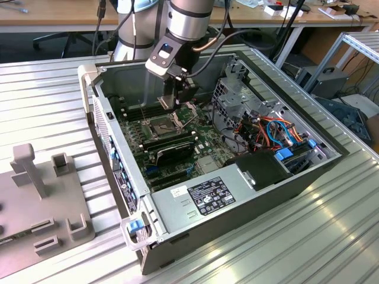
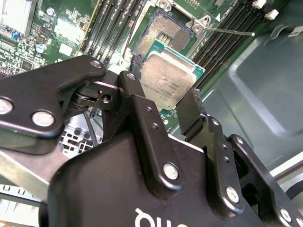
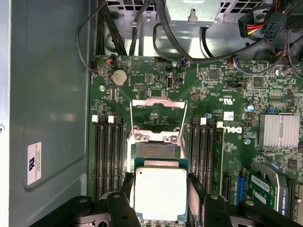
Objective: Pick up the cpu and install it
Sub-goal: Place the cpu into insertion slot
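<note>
Fingers were recorded clamped on two opposite edges of the cpu, one black pad on each side, with the dull silver top left uncovered and facing both wrist cameras. The cpu was seen held in the gripper over the near edge of the open socket. Part of the socket's contact field was exposed beyond the chip, so the chip was not noted as seated. Whether its underside touches the socket rim could not be told. The retention frame was seen swung up and open at the socket's far side, and its thin lever was seen standing free beside the memory slots. The slots were noted flanking the socket on both sides of the motherboard. In the exterior view the gripper was seen pointing nearly straight down, low inside the computer case, near the case's far wall. The arm was seen descending from above that wall, with its cables looped alongside. The case was noted lying open on a ribbed metal table, and a grey fixture was seen at the table's edge on the exterior view's left.
</note>
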`<state>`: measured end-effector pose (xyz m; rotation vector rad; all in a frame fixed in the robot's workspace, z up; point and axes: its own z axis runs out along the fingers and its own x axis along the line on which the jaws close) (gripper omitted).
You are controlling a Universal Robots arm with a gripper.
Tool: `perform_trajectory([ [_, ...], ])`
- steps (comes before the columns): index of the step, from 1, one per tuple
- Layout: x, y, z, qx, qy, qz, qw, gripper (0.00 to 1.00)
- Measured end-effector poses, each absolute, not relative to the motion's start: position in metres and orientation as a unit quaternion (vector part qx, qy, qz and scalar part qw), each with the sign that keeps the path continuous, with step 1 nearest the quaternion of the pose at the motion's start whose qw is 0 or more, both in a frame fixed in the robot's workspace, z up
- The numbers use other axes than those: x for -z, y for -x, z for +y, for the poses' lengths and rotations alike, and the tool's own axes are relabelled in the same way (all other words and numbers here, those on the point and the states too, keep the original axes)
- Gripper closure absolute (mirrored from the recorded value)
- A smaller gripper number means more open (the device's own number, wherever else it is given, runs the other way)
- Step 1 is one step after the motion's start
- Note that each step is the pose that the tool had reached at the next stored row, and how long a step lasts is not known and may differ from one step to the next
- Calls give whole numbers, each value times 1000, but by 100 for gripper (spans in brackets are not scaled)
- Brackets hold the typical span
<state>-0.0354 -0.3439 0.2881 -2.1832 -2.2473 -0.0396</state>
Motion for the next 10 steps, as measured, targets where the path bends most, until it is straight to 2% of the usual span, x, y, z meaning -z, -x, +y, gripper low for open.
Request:
perform_trajectory([
  [10,-270,38,-344,14,697,-717,2,45],
])
